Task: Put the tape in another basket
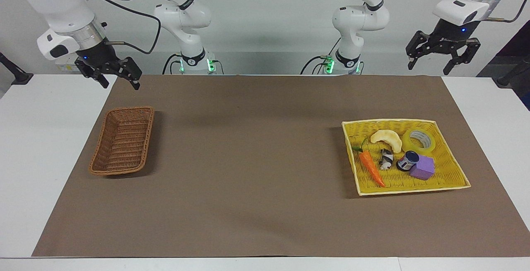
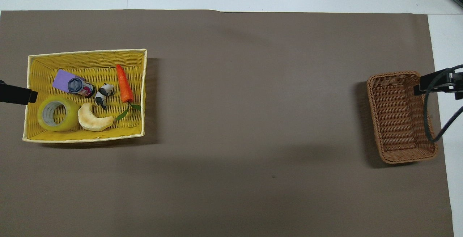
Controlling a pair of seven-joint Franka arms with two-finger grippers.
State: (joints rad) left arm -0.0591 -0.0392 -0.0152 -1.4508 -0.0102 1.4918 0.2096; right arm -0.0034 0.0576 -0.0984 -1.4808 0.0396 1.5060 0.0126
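Note:
The tape (image 1: 419, 140), a yellow roll with a grey-white core, lies in the square yellow basket (image 1: 405, 190), in the corner nearest the robots at the left arm's end. It also shows in the overhead view (image 2: 58, 114). The narrow brown wicker basket (image 1: 123, 140) stands empty at the right arm's end of the brown mat and shows in the overhead view too (image 2: 400, 117). My left gripper (image 1: 429, 69) hangs open and empty, high up by the yellow basket's edge (image 2: 86, 51). My right gripper (image 1: 120, 82) hangs open and empty, high above the brown basket's end.
The yellow basket also holds an orange carrot (image 1: 371, 168), a pale crescent pastry (image 1: 387, 139), a small panda figure (image 1: 386, 159), a small dark-capped bottle (image 1: 408, 160) and a purple block (image 1: 423, 167). A wide stretch of brown mat (image 1: 248, 151) lies between the baskets.

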